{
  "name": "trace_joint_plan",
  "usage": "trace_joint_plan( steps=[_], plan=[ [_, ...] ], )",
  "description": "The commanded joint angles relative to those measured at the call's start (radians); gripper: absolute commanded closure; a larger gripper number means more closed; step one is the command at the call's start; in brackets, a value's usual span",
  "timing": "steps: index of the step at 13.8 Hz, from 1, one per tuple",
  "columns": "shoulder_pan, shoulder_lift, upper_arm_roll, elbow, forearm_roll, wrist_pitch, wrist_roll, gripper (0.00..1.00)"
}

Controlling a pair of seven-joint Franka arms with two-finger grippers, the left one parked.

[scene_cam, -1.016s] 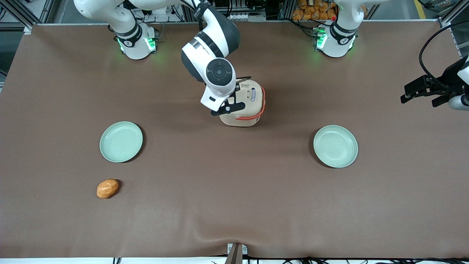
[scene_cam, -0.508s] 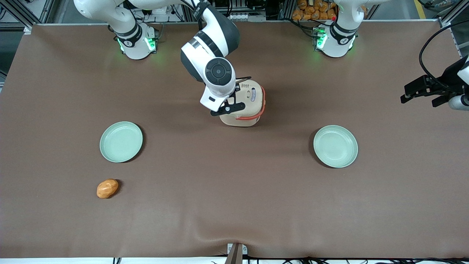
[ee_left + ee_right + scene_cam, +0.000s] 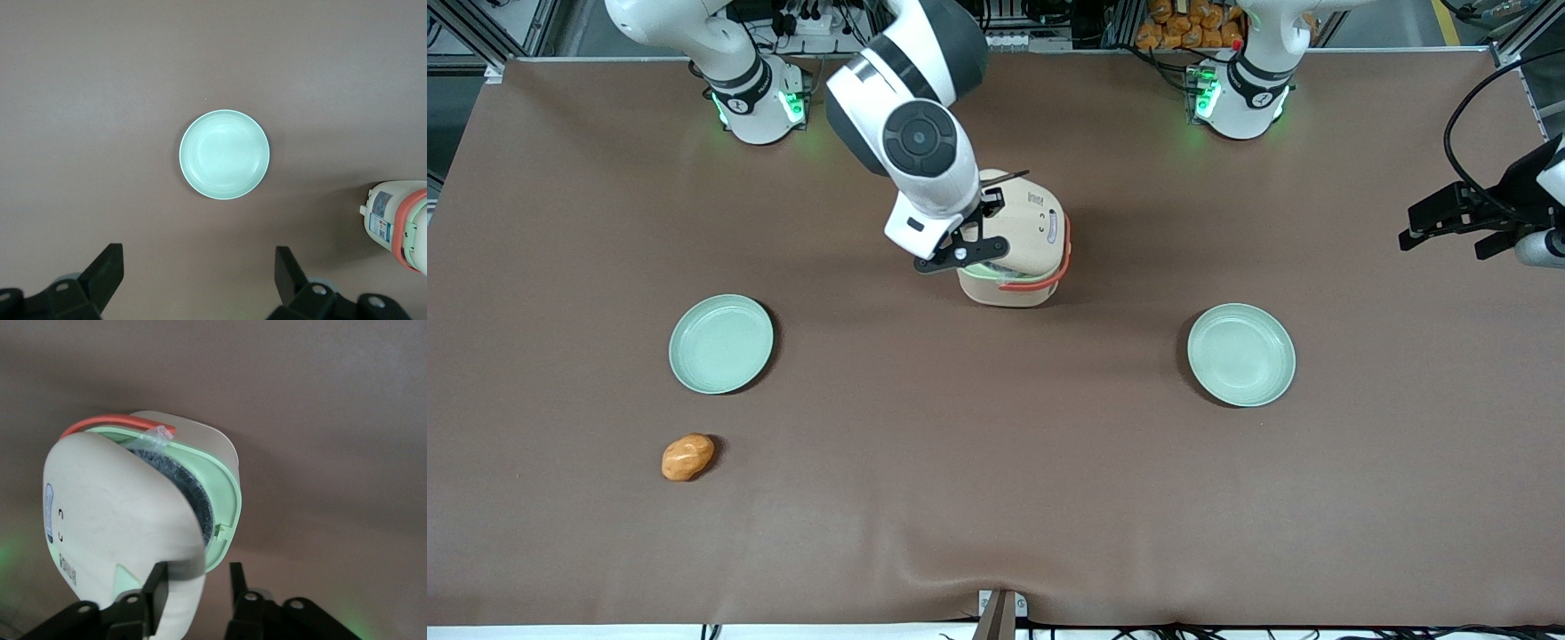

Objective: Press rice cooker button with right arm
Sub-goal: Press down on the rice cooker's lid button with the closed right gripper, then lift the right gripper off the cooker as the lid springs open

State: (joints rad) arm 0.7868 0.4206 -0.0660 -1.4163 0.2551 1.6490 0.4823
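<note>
White arm [image 3: 925, 191], black pincer [image 3: 985, 233]

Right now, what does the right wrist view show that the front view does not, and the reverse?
Only the right wrist view shows the dark inside under the raised lid, and the claw open at the lid's edge. Only the front view shows two green plates, an orange lump and the right arm. Both show the rice cooker, its lid partly up, on the brown table.
</note>
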Motion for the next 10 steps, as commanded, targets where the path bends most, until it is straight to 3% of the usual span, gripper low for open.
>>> trace_joint_plan(
  steps=[1,2,6,10],
  plan=[
    [-0.037,-0.048,0.009,0.004,0.015,-0.015,0.015,0.06],
    [-0.046,-0.066,0.011,0.004,0.013,-0.015,0.015,0.0],
    [-0.122,-0.135,0.014,0.011,0.012,-0.041,0.012,0.0],
    [-0.269,-0.216,0.029,0.02,0.001,-0.138,0.007,0.0]
  ],
)
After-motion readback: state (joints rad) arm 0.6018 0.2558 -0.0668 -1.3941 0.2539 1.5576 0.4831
